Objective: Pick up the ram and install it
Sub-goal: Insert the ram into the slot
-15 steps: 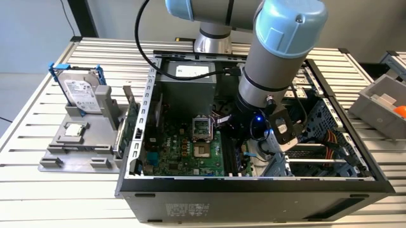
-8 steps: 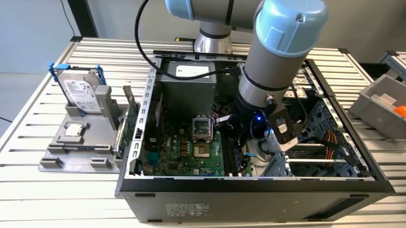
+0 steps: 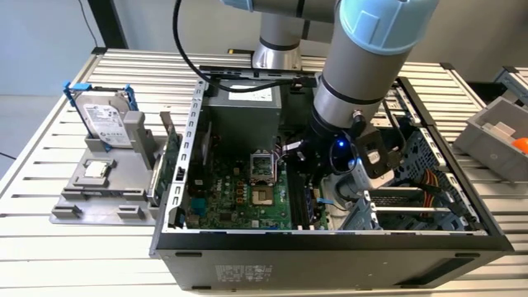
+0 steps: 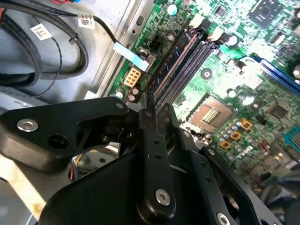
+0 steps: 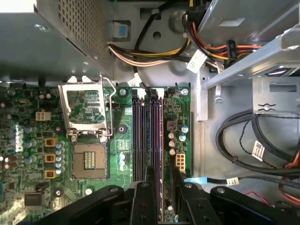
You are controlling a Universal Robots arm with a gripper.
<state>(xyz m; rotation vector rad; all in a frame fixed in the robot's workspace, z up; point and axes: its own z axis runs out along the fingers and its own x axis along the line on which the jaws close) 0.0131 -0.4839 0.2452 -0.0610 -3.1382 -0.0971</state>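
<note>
Inside the open computer case [image 3: 330,238] on the slatted tabletop [image 3: 49,247], the gripper [image 5: 161,180] has its open fingers [image 5: 151,176] around the ram [image 5: 161,140], which stands edge-down in a memory slot of the green motherboard [image 5: 28,140] (beside the open processor socket [image 5: 86,159]).

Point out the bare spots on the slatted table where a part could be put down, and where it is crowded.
Free: slatted table in front of the grey holder tray, and the strip behind the computer case, beside the arm's base. Crowded: inside the case around the claw at the memory slots, among cables.
</note>
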